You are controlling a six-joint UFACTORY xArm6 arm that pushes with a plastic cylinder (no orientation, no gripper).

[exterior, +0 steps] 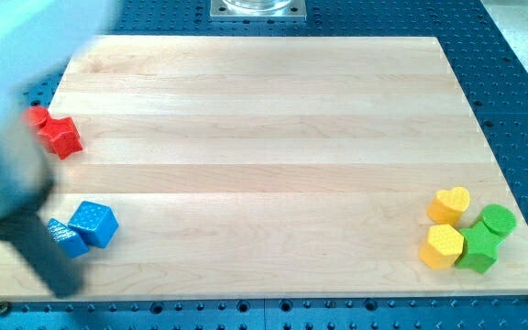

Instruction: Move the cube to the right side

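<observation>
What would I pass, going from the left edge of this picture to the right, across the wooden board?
Blurred dark rod (its tip is too smeared to place), red star-shaped block, blue cube, then far across, yellow hexagonal block, yellow heart-shaped block, green star-shaped block, green round block.

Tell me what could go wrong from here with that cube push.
1. My tip looks blurred near the view's bottom left, beside the smaller blue block; it may shove that one too.
2. The blue cube touches that block, so both could travel together.
3. The yellow heart and its neighbours crowd the right side.
</observation>
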